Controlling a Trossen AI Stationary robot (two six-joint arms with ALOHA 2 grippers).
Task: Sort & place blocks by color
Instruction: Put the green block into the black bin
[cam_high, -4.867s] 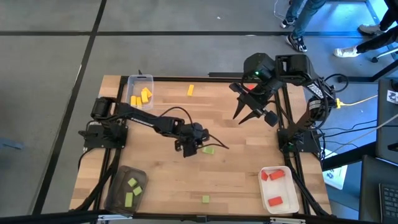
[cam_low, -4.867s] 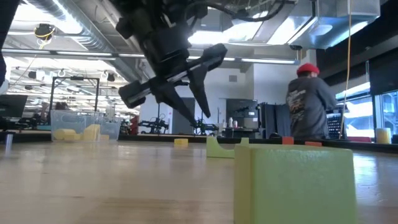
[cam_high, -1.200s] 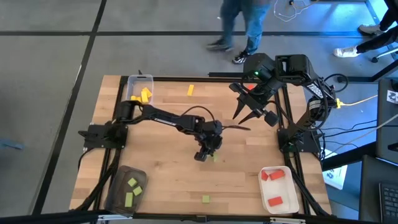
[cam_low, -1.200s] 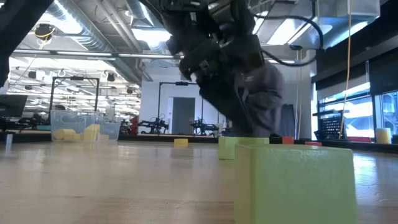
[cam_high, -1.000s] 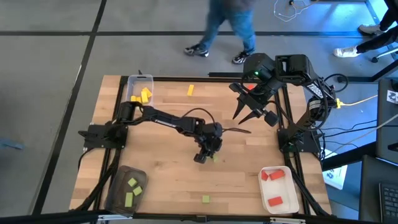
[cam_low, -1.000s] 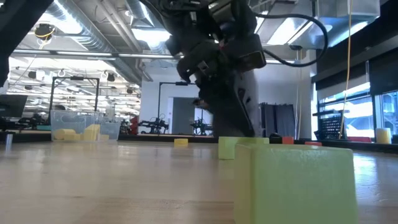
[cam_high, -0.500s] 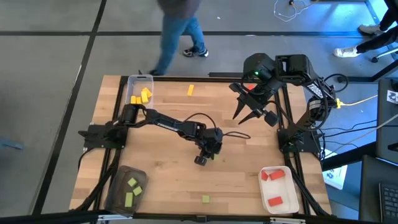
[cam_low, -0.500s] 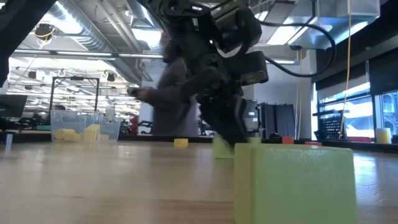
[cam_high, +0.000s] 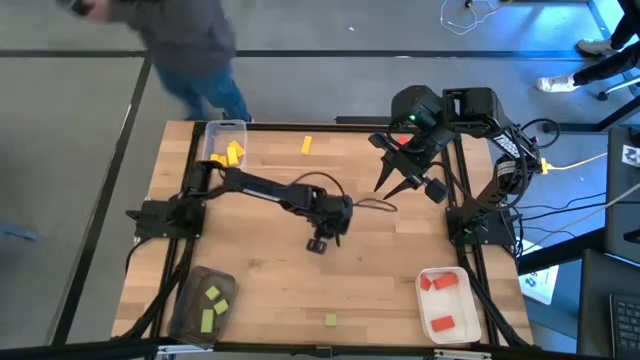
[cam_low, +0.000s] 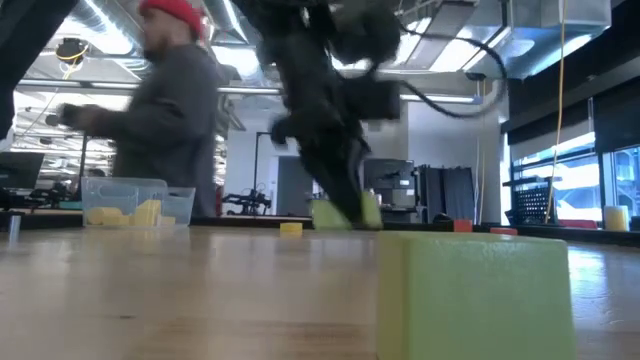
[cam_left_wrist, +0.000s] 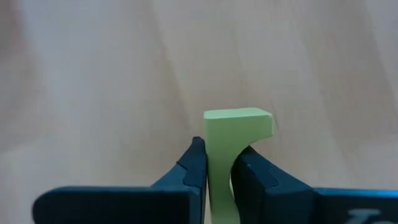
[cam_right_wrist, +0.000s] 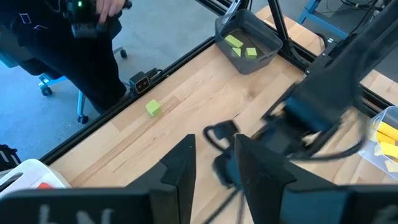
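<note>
A light green block (cam_left_wrist: 233, 134) is pinched between the two fingers of the left gripper (cam_high: 318, 243) — in the left wrist view the fingers are closed on its lower part and its top stands free above them. In the low view the block is seen lifted clear of the wooden table (cam_high: 270, 290), near the middle of it. The step in hand is judged to be the carrying of this block, the pick itself being already done.

The dark tray (cam_high: 203, 302), at the table corner nearest the left arm's base, already holds green blocks, so it is taken as the goal. For the next move the arm must be swung back toward that tray, and the block should be let go only once it is over the tray — a low release is advised so that it does not bounce out.

One more green block (cam_high: 330, 320) lies near the table edge, between the dark tray and the white tray (cam_high: 447, 304). A yellow block (cam_high: 307, 145) lies beside the clear tray (cam_high: 226, 143).

The right gripper (cam_high: 400, 183) waits above the far side of the table, well apart from the dark tray; its fingers are parted and nothing is held.
</note>
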